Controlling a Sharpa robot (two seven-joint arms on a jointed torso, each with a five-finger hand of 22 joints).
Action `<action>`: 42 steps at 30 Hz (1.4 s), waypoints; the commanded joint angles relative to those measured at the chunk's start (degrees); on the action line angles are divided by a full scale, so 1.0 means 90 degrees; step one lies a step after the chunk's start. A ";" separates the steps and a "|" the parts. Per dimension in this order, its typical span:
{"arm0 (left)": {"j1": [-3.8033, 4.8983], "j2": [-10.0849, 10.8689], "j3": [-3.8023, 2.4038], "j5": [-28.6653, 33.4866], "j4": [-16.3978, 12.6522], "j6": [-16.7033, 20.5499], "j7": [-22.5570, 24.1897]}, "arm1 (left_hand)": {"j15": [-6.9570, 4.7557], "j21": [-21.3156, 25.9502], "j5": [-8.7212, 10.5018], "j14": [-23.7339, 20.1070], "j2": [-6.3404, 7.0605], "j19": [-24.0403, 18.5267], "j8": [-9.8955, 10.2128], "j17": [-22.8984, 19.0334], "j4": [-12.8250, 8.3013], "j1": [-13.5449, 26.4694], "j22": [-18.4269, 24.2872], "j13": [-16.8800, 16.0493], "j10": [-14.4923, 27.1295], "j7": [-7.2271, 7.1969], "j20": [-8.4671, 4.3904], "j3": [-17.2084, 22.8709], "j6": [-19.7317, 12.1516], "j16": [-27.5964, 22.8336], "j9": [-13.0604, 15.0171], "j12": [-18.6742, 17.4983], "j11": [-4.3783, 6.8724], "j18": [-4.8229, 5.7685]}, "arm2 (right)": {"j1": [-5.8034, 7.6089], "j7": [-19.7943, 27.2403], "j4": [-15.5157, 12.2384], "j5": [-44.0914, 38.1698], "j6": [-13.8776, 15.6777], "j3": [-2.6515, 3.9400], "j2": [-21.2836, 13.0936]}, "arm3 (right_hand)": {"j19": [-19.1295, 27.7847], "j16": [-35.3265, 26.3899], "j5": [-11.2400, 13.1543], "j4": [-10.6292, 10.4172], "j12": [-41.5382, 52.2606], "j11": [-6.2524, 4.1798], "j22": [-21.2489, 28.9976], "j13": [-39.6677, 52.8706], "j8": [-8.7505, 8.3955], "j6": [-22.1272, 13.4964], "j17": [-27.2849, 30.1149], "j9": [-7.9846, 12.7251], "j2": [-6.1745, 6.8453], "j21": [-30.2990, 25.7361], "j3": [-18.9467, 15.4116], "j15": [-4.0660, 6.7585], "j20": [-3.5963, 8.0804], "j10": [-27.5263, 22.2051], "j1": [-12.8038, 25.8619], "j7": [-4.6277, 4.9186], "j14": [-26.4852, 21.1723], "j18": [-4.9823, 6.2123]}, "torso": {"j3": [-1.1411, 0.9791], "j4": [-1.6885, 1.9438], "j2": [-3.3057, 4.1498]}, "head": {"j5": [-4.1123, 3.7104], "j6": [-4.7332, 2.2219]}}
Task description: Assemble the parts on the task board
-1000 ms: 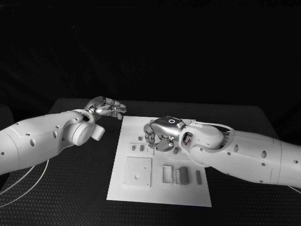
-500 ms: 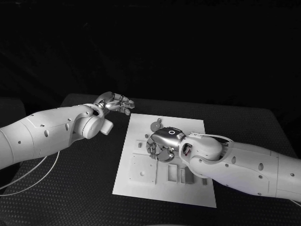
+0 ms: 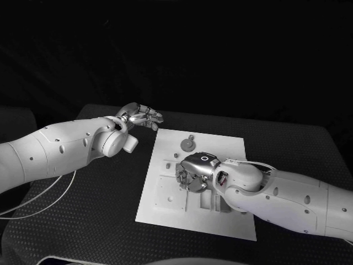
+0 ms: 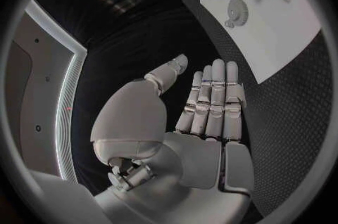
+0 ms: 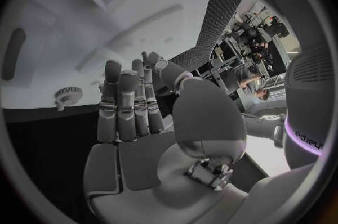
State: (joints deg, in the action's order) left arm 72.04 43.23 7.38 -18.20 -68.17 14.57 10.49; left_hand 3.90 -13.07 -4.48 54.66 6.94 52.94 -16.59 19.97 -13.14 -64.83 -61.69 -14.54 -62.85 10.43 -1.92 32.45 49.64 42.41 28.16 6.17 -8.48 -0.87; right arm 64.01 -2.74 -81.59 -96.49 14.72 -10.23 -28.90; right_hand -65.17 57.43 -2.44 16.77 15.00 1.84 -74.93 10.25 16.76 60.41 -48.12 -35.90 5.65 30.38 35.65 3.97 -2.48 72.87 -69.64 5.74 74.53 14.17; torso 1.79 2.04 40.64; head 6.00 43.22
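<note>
Since a second ago my right silver hand [image 3: 194, 172] has slid nearer over the flat white task board [image 3: 224, 144], fingers curled, most likely holding a part. Left silver hand [image 3: 142, 116] open beside it. Small round grey gear part [image 3: 189, 144]: light, rigid, likely slippery; pinch its rim.

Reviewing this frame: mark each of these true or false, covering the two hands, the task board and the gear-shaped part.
1. The left hand holds a part. False: its fingers are extended and empty, off the board's far left corner.
2. The right hand is over the task board. True.
3. The gear-shaped part lies on the board. True.
4. The board lies on a white table. False: the table is black.
</note>
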 commanded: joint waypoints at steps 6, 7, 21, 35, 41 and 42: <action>0.0014 -0.0019 -0.0005 0.0045 -0.0053 -0.0015 0.0080 | -0.0006 0.0038 -0.0021 0.0043 0.0001 0.0049 -0.0017 0.0009 0.0020 0.0054 0.0009 0.0006 0.0030 -0.0006 0.0012 -0.0009 -0.0034 -0.0035 0.0001 -0.0031 0.0017 -0.0124 | -0.0052 0.0061 0.0108 -0.0102 -0.0055 -0.0019 0.0066 | -0.0015 0.0020 -0.0032 0.0005 -0.0034 0.0040 -0.0118 0.0013 0.0032 -0.0009 0.0011 -0.0012 -0.0047 0.0023 0.0024 0.0029 -0.0005 -0.0019 0.0008 0.0025 -0.0017 0.0092 | -0.0001 -0.0001 -0.0004 | -0.0014 -0.0003; 0.0014 -0.0019 -0.0005 0.0045 -0.0056 -0.0019 0.0078 | -0.0006 0.0039 -0.0021 0.0043 0.0000 0.0049 -0.0017 0.0010 0.0021 0.0054 0.0009 0.0006 0.0030 -0.0006 0.0012 -0.0009 -0.0035 -0.0036 0.0001 -0.0031 0.0017 -0.0124 | -0.0053 0.0061 0.0110 -0.0102 -0.0054 -0.0036 0.0064 | -0.0015 0.0020 -0.0032 0.0005 -0.0034 0.0040 -0.0118 0.0014 0.0032 -0.0010 0.0012 -0.0012 -0.0047 0.0023 0.0024 0.0029 -0.0005 -0.0019 0.0009 0.0025 -0.0017 0.0092 | 0.0003 0.0000 -0.0004 | -0.0009 0.0005; 0.0014 -0.0009 -0.0005 0.0045 -0.0065 -0.0027 0.0074 | -0.0005 0.0047 -0.0020 0.0042 0.0000 0.0049 -0.0018 0.0019 0.0027 0.0059 0.0010 0.0008 0.0033 -0.0005 0.0012 -0.0014 -0.0040 -0.0046 0.0000 -0.0035 0.0016 -0.0122 | -0.0090 0.0069 0.0141 -0.0113 -0.0029 -0.0103 0.0108 | -0.0013 0.0020 -0.0032 0.0006 -0.0040 0.0041 -0.0119 0.0026 0.0033 -0.0014 0.0016 -0.0019 -0.0053 0.0022 0.0025 0.0027 -0.0005 -0.0021 0.0011 0.0026 -0.0020 0.0092 | 0.0002 -0.0004 -0.0004 | 0.0031 0.0047; 0.0014 -0.0003 -0.0005 0.0045 -0.0065 -0.0042 0.0065 | -0.0005 0.0053 -0.0020 0.0042 0.0001 0.0051 -0.0019 0.0026 0.0030 0.0061 0.0011 0.0010 0.0034 -0.0004 0.0012 -0.0017 -0.0043 -0.0053 0.0000 -0.0037 0.0015 -0.0121 | -0.0107 0.0023 0.0249 -0.0174 -0.0087 -0.0105 0.0186 | -0.0013 0.0021 -0.0032 0.0007 -0.0046 0.0042 -0.0120 0.0037 0.0033 -0.0019 0.0020 -0.0024 -0.0057 0.0022 0.0025 0.0027 -0.0004 -0.0024 0.0012 0.0027 -0.0022 0.0092 | 0.0000 -0.0001 0.0002 | 0.0036 0.0064; 0.0014 -0.0004 -0.0005 0.0045 -0.0065 -0.0049 0.0062 | -0.0004 0.0055 -0.0020 0.0042 0.0000 0.0052 -0.0020 0.0030 0.0032 0.0061 0.0011 0.0010 0.0034 -0.0004 0.0012 -0.0018 -0.0044 -0.0056 0.0000 -0.0038 0.0015 -0.0121 | -0.0115 -0.0006 0.0297 -0.0214 -0.0146 -0.0108 0.0199 | -0.0013 0.0022 -0.0032 0.0007 -0.0048 0.0042 -0.0121 0.0042 0.0033 -0.0021 0.0021 -0.0027 -0.0058 0.0023 0.0025 0.0026 -0.0004 -0.0025 0.0013 0.0028 -0.0023 0.0092 | 0.0000 -0.0001 -0.0003 | 0.0036 0.0078; 0.0014 -0.0002 -0.0005 0.0045 -0.0064 -0.0049 0.0061 | -0.0004 0.0056 -0.0020 0.0042 0.0000 0.0052 -0.0020 0.0030 0.0033 0.0061 0.0011 0.0010 0.0034 -0.0004 0.0012 -0.0018 -0.0044 -0.0057 0.0000 -0.0038 0.0015 -0.0121 | -0.0115 -0.0007 0.0305 -0.0214 -0.0153 -0.0109 0.0189 | -0.0013 0.0022 -0.0032 0.0007 -0.0049 0.0042 -0.0121 0.0043 0.0033 -0.0022 0.0022 -0.0027 -0.0059 0.0023 0.0025 0.0026 -0.0004 -0.0026 0.0013 0.0028 -0.0023 0.0092 | -0.0001 -0.0003 -0.0004 | 0.0038 0.0082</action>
State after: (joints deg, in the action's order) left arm 72.04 43.26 7.38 -18.12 -68.63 14.52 10.47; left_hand 3.90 -12.85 -4.48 54.66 6.94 52.93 -16.59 20.19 -13.14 -64.83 -61.66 -14.54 -62.85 10.43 -1.92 32.45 49.64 42.18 28.16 6.17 -8.48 -0.87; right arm 63.06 -2.64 -79.02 -97.55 14.48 -11.16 -27.12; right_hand -65.08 57.43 -2.43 16.77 14.78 1.84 -74.91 10.66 16.85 60.29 -48.01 -36.06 5.66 30.38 35.65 3.99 -2.56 72.86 -69.62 5.66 74.29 14.15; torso 1.79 2.03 40.61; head 6.31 43.89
